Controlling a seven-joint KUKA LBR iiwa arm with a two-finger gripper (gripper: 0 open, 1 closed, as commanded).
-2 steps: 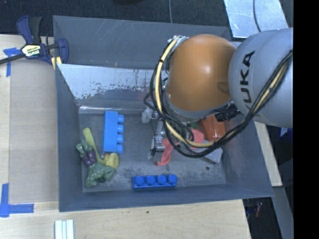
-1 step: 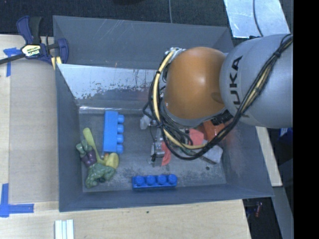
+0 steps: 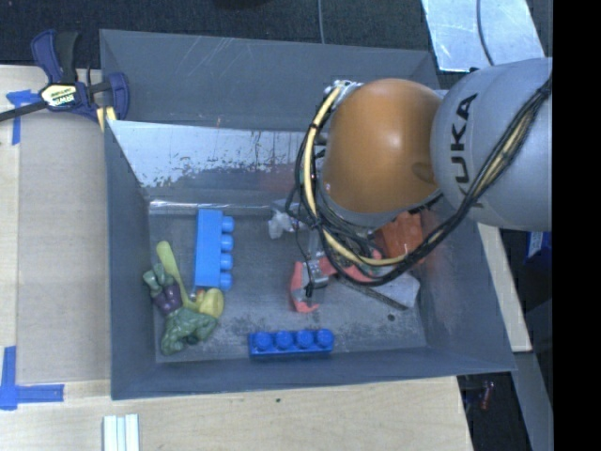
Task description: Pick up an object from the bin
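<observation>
so, left to right across the bin (image 3: 127, 280): far left on the floor there's a little heap of soft-looking toys (image 3: 183, 308), green, yellow and purple all tangled up. just beside it lies a blue studded brick (image 3: 212, 249), pointing toward the back wall, and along the front wall there's a longer blue brick (image 3: 291, 342) with a row of studs. a small whitish bit (image 3: 280, 222) sits further back, near the middle

then me: my gripper (image 3: 308, 280) is low near the floor, mid bin, right at a small red-orange piece (image 3: 300, 299). honestly can't tell how my jaws stand, the cables and the orange cover (image 3: 376, 148) on my wrist hide too much, so I won't claim I've got hold of anything

that piece looks like hard plastic to me: light, stiff, probably a bit slick. I'd take it across its narrow width, around the middle, so it doesn't pivot out

to the right, under my arm, an orange-red thing (image 3: 406, 233) and a flat grey piece (image 3: 399, 291) lie close by and could get nudged
</observation>
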